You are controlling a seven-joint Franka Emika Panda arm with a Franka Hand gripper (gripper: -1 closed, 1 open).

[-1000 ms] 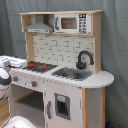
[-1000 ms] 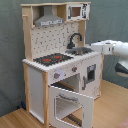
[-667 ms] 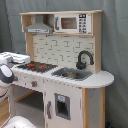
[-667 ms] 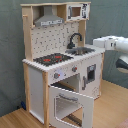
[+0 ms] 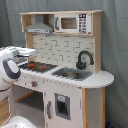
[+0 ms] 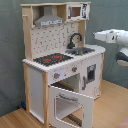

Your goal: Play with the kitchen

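Your kitchen (image 5: 65, 70) (image 6: 62, 65) stood upright on the floor (image 6: 107, 110), its long axis vertical, its front facing the first exterior view's lower left and the second exterior view's lower right. It was light wood and white, with a black-red hob (image 5: 37, 66) (image 6: 52, 59), grey hood (image 5: 40, 25) (image 6: 49, 19), black tap (image 5: 84, 59) (image 6: 75, 39) and grey sink (image 5: 72, 74) (image 6: 82, 50). Only the second exterior view showed you the oven door (image 6: 70, 106) hanging open. The tool (image 5: 31, 51) (image 6: 99, 35) hovered beside the counter (image 5: 100, 80) (image 6: 40, 64); you probably couldn't tell whether its fingers were spread.
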